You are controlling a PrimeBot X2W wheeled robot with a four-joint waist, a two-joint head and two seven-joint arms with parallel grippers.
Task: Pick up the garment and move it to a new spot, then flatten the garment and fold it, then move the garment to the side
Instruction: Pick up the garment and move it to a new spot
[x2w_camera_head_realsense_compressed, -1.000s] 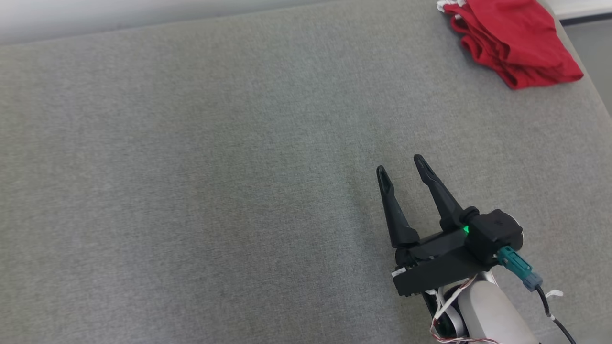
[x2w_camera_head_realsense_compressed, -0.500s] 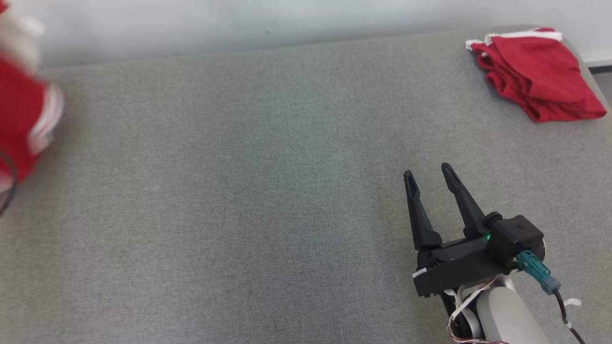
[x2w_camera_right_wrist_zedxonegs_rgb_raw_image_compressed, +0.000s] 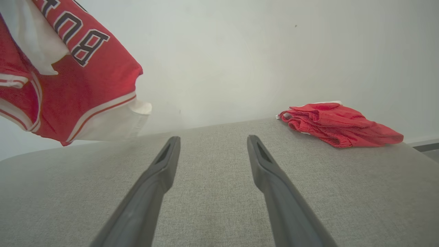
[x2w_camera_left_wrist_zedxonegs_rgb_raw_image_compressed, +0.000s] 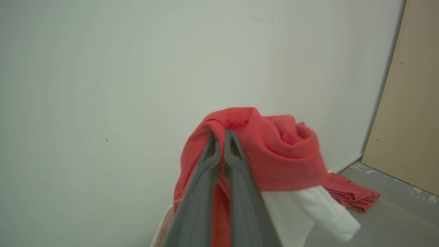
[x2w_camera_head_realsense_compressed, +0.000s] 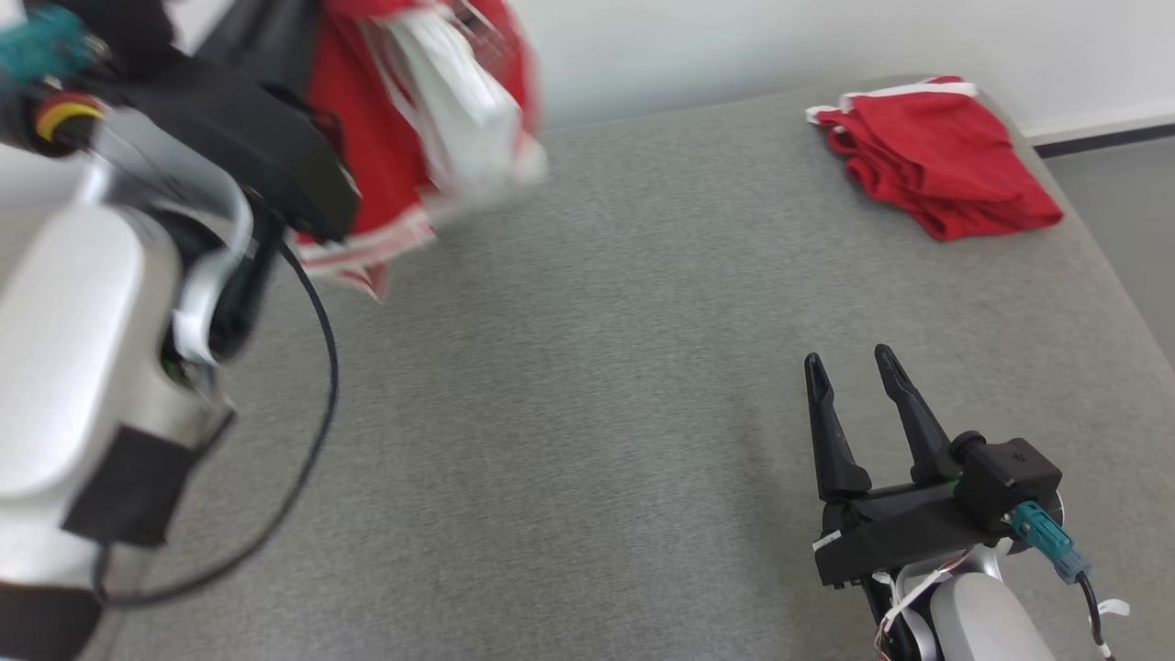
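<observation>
With the left hand pinching only a bunched fold of the red jersey aloft above the counter's far left edge, and the right hand spread idle, the cloth could have slipped free and landed crumpled.

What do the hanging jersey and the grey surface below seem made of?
Jersey: thin, smooth synthetic-looking knit; it drapes limply and carries printed letters and white trim. Grey surface: matte woven upholstery fabric, going by its fine heathered weave.
</observation>
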